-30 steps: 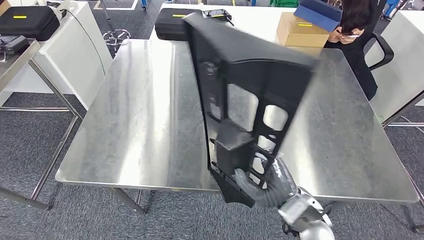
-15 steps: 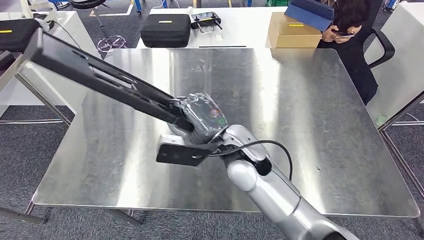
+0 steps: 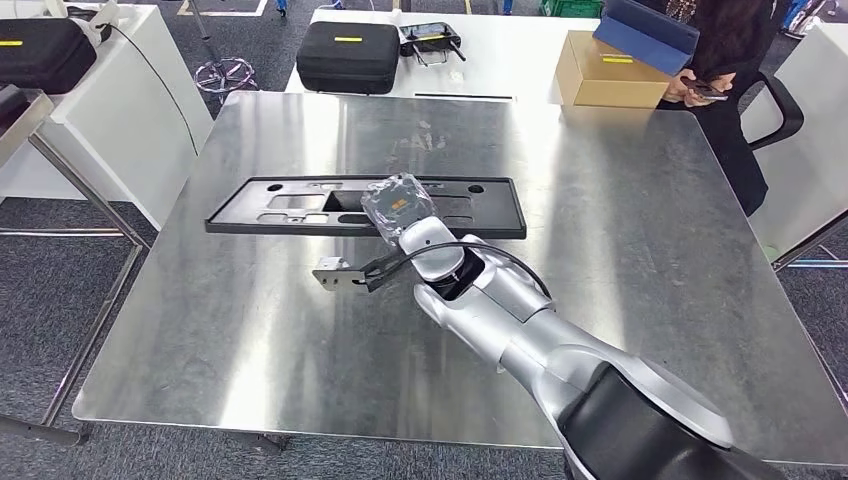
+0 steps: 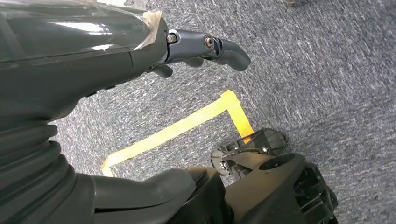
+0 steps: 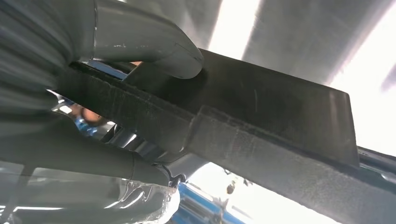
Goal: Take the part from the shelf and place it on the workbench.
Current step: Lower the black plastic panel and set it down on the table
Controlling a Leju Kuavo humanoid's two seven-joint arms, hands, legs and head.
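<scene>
black part [image 3: 300, 205] held above workbench [image 3: 620, 300], right robot hand [image 3: 400, 205] gripping it

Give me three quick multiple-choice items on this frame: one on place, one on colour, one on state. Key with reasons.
1. Where is the long part?
A. above the steel table
B. on the carpet
C. on the cardboard box

2. What colour is the part?
A. silver
B. black
C. blue

3. What is the right hand doing?
A. hanging open beside the table
B. holding a phone
C. gripping the part

Key:
1 A: the part is held above the table.
2 B: the frame is black against the shiny steel.
3 C: the right hand sits on the part's near edge, and the right wrist view shows the thumb pressed on it.
</scene>
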